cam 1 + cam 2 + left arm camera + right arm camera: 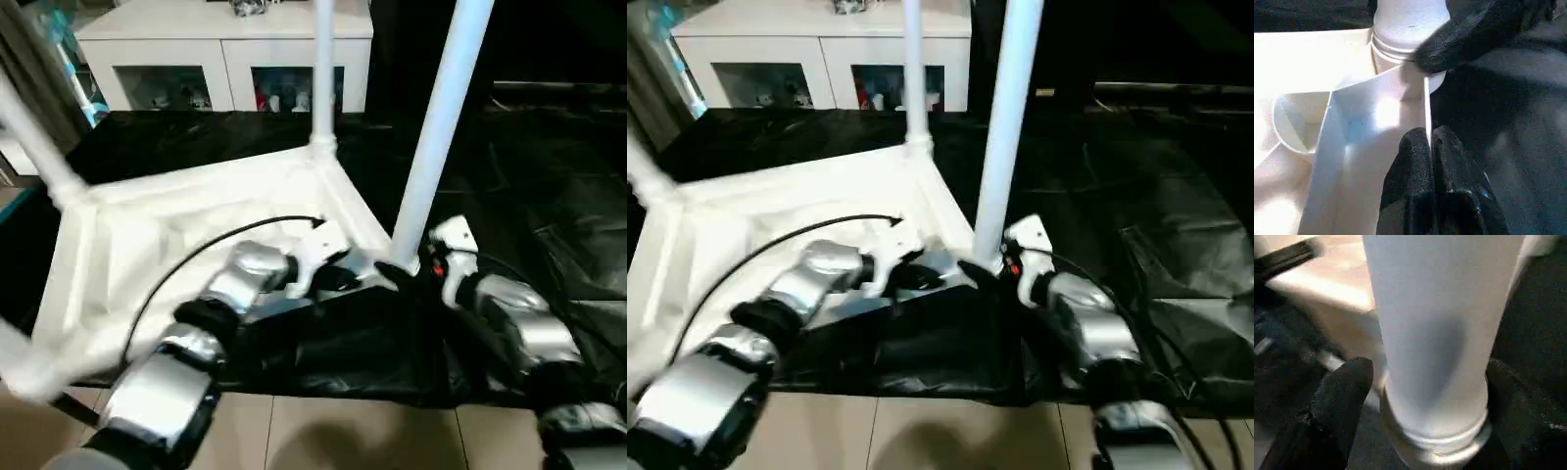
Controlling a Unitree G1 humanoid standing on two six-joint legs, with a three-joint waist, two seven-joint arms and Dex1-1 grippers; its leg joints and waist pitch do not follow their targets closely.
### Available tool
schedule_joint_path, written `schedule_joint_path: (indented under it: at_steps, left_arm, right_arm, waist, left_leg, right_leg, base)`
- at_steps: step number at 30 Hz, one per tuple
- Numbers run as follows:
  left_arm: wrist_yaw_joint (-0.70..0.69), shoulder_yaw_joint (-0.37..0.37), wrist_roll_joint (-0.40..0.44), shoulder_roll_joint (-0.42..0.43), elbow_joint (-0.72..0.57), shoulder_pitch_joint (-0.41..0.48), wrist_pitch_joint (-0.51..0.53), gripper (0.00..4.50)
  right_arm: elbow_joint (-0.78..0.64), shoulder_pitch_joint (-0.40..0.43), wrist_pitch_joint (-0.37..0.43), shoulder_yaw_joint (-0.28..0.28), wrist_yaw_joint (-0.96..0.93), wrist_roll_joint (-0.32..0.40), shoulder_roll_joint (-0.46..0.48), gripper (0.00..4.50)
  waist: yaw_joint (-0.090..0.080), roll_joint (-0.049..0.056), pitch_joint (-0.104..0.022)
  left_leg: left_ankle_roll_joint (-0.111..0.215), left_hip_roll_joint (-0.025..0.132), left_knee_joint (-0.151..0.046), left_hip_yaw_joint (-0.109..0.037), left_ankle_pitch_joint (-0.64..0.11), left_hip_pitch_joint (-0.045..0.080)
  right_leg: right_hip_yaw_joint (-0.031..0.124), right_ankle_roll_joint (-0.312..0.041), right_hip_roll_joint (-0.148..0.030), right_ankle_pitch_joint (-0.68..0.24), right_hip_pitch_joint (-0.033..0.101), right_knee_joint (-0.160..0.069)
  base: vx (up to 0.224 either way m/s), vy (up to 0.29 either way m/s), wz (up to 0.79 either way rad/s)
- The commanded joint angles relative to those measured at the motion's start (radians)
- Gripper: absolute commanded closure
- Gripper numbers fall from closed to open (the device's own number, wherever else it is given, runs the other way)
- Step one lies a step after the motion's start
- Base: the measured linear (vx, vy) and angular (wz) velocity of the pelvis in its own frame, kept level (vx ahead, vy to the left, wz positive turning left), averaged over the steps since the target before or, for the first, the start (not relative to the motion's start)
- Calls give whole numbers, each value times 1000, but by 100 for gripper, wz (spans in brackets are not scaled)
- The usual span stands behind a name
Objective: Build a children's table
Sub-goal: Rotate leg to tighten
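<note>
- The children's table lies upside down on a black sheet on the floor, with its flat top facing down.
- Its legs point up. I count four: one near leg by the grippers, one far leg, one on the left, and a blurry one at the near left corner.
- The left gripper is pinched shut on the thin edge wall of the table top, near the corner socket.
- The right wrist view shows the near leg up close, with one black finger on each side. The right gripper sits around the bottom of the leg, but I cannot tell if it squeezes.
- Behind stands one white cabinet.
</note>
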Motion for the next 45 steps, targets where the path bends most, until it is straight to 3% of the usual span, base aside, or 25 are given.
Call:
schedule_joint_path:
  at_steps: [1, 6, 8, 9, 12, 19, 22, 24, 26, 29, 30, 31, 32, 33, 36, 38, 41, 45]
  left_arm:
    - [-106, -39, -12, 0, -58, 18, -22, 450]
    - [-225, -63, -25, 61, -127, 57, -2, 450]
    - [-234, -62, -27, 68, -133, 62, -3, 450]
    - [-234, -62, -27, 68, -133, 62, -3, 450]
    - [-256, -59, -27, 83, -155, 77, 3, 450]
    - [-262, -58, -31, 91, -192, 94, 22, 450]
    - [-166, -41, -21, 63, -161, 79, 14, 450]
    - [-113, -29, -16, 46, -139, 67, 20, 450]
    - [-39, -13, -12, 20, -107, 48, 24, 450]
    - [217, 28, 9, -67, -15, -17, 66, 450]
    - [227, 27, 12, -72, -11, -20, 68, 450]
    - [256, 18, 24, -89, 1, -28, 71, 450]
    - [274, 9, 35, -100, 10, -33, 70, 450]
    - [276, 7, 36, -102, 11, -33, 70, 450]
    - [271, 7, 32, -113, 14, -36, 69, 450]
    - [260, 5, 34, -113, 20, -41, 60, 450]
    - [214, 8, 33, -99, 27, -42, 30, 450]
    - [120, -3, 20, -75, 10, -25, 1, 450]
  right_arm:
    - [-29, 31, 26, 89, 123, 5, 7, 72]
    - [-73, 48, 50, 80, 224, 30, -47, 72]
    - [-80, 49, 55, 85, 241, 35, -56, 72]
    - [-80, 49, 55, 85, 241, 35, -56, 105]
    - [-91, 48, 67, 89, 267, 42, -69, 124]
    - [-107, 53, 89, 92, 282, 51, -57, 181]
    - [-96, 65, 107, 94, 218, 37, -27, 186]
    - [-75, 62, 107, 84, 154, 24, -6, 188]
    - [-35, 51, 107, 60, 45, 7, 29, 188]
    - [111, 3, 99, -42, -333, -17, 159, 190]
    - [122, -2, 98, -52, -359, -13, 169, 190]
    - [154, -20, 92, -75, -428, -3, 201, 190]
    - [168, -32, 87, -80, -464, -4, 224, 190]
    - [170, -33, 86, -79, -467, -5, 227, 190]
    - [162, -44, 59, -53, -443, -18, 245, 190]
    - [145, -49, 43, -46, -384, -5, 251, 190]
    - [100, -46, 59, -39, -251, 25, 228, 118]
    - [71, -34, 43, 2, -156, 8, 173, 87]
  waist:
    - [10, -14, -65]
    - [19, -13, -65]
    - [26, -13, -64]
    - [29, -12, -63]
    - [34, -14, -63]
    - [36, -15, -64]
    - [36, -15, -63]
    - [36, -15, -59]
    - [28, -15, -52]
    - [10, -18, -46]
    - [5, -18, -46]
    - [0, -9, -43]
    - [-10, -15, -45]
    - [-13, -9, -45]
    - [-21, -11, -50]
    - [-20, -11, -52]
    - [-17, -12, -56]
    - [-13, -10, -60]
  left_leg:
    - [132, 12, -63, 8, -198, -3]
    - [135, 16, -62, 12, -191, 2]
    - [119, 17, -63, 14, -207, 8]
    - [115, 18, -65, 13, -213, 10]
    - [98, 17, -66, 14, -218, 9]
    - [98, 16, -65, 14, -194, 6]
    - [95, 15, -65, 14, -198, 6]
    - [83, 15, -68, 15, -235, 11]
    - [50, 10, -72, 13, -304, 17]
    - [8, 3, -76, 2, -372, 23]
    - [7, 0, -74, 1, -375, 23]
    - [6, -3, -77, -4, -385, 18]
    - [11, -7, -76, -8, -403, 15]
    - [13, -7, -77, -9, -410, 15]
    - [40, -3, -80, -9, -414, 12]
    - [53, -1, -80, -5, -397, 11]
    - [68, 1, -80, -3, -367, 6]
    - [83, 5, -79, 0, -303, 1]
  right_leg:
    - [21, -269, -37, -187, 58, -60]
    - [24, -296, -37, -147, 55, -53]
    - [25, -295, -36, -161, 52, -54]
    - [25, -293, -36, -169, 51, -55]
    - [27, -279, -37, -187, 52, -55]
    - [26, -272, -38, -175, 54, -52]
    - [26, -268, -37, -187, 52, -54]
    - [26, -256, -36, -245, 48, -62]
    - [25, -219, -39, -381, 40, -76]
    - [17, -145, -39, -551, 32, -95]
    - [17, -135, -39, -570, 30, -97]
    - [13, -113, -41, -604, 31, -104]
    - [7, -96, -39, -622, 33, -109]
    - [6, -93, -38, -620, 34, -110]
    - [5, -111, -38, -560, 34, -113]
    - [8, -141, -36, -496, 35, -110]
    - [12, -174, -37, -422, 43, -101]
    - [16, -216, -39, -325, 50, -86]
  base:
    - [0, 0, 0]
    - [0, 0, 0]
    - [0, 0, 0]
    - [0, 0, 0]
    - [0, 0, 0]
    - [0, 0, 0]
    - [0, 0, 0]
    - [0, 0, 0]
    - [0, 0, 0]
    - [-42, 6, -2]
    - [-63, 15, -5]
    - [0, 0, 0]
    - [0, 0, 0]
    - [0, 0, 0]
    - [0, 0, 0]
    - [0, 0, 0]
    - [0, 0, 0]
    - [0, 0, 0]
